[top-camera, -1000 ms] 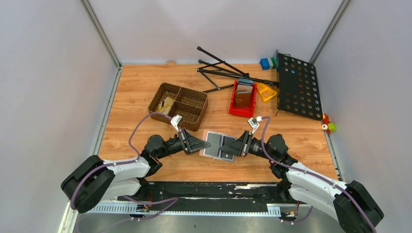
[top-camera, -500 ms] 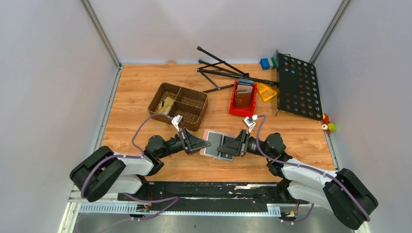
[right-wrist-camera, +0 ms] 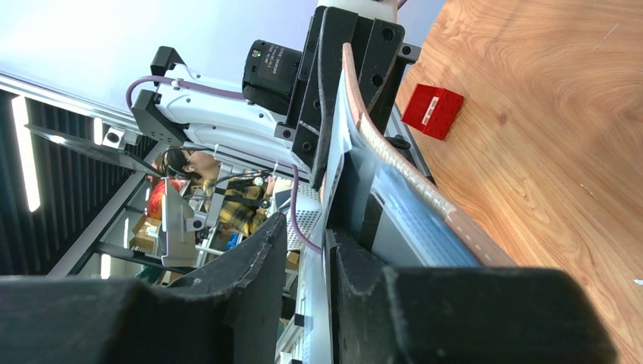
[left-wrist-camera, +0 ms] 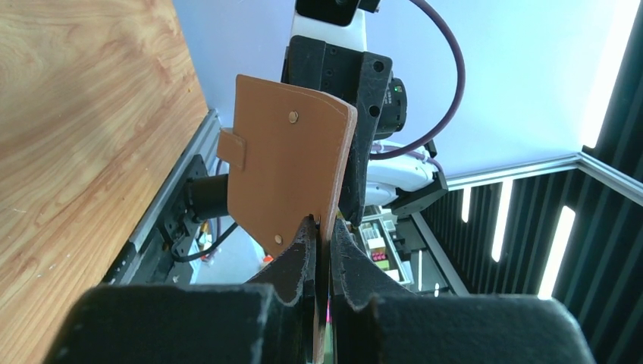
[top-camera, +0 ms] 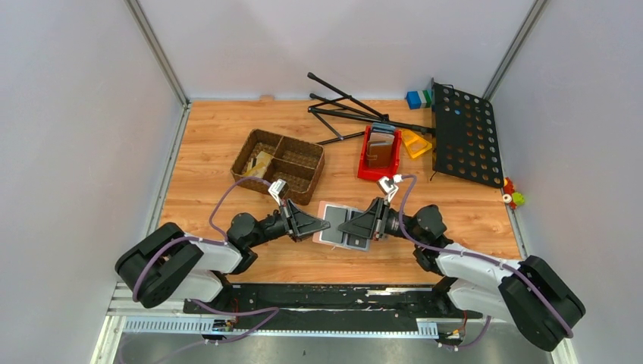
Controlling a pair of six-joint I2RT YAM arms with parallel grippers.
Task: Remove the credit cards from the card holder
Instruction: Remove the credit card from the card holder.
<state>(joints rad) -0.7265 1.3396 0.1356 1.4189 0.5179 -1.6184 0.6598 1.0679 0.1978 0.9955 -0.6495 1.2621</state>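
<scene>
A wooden desk [top-camera: 227, 144] with warm plank grain is boxed in by plain pale grey walls [top-camera: 341, 45] along its left, far and right edges. Metal posts [top-camera: 157, 49] rise at the two far corners. A slotted metal rail [top-camera: 303, 327] runs along the near edge. Beyond it, the wrist views show dark slatted panels [left-wrist-camera: 610, 189] with bright strip lights [left-wrist-camera: 561, 246].

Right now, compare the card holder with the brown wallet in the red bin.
The card holder is spread open, grey inside up; the brown wallet shows only its outside. The card holder is pinched by the left gripper near the arms; the brown wallet sits in the red bin farther back. The card holder's outside is lighter tan, the brown wallet darker. Both are small flat wallets.
</scene>
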